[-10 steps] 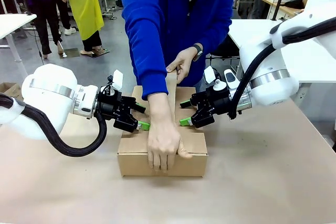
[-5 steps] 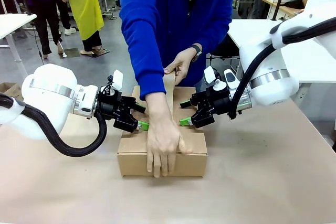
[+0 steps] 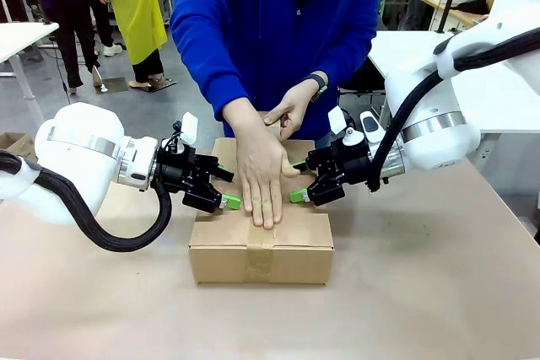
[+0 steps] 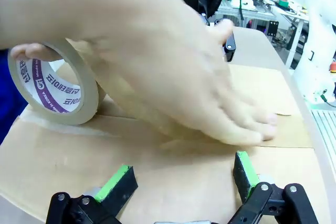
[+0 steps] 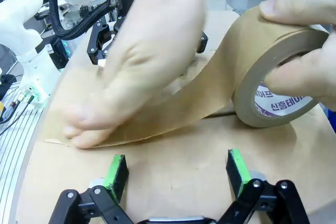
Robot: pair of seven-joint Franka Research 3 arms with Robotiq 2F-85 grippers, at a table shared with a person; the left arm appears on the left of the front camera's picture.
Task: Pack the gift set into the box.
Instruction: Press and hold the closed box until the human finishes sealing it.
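The box [image 3: 219, 255] sits closed on the table's middle, its flaps down. The gift set is hidden. A person's flat hand [image 3: 261, 179] presses brown tape [image 3: 260, 263] along the top seam; the strip runs down the front face. The other hand [image 3: 291, 111] holds the tape roll [image 4: 50, 85] [image 5: 273, 93] at the far edge. My left gripper [image 3: 226, 200] [image 4: 181, 174] is open, its green pads over the box top's left side. My right gripper [image 3: 297, 195] [image 5: 176, 166] is open over the right side. Nothing lies between either pair of fingers.
The person in a blue sleeve [image 3: 211, 48] leans over the far table edge. Bare brown tabletop [image 3: 422, 292] stretches in front of and beside the box. A white table [image 3: 498, 99] stands at the back right.
The person's hand has slid from the box's front edge back along the top seam, leaving tape on the front face. Both grippers have stayed put.
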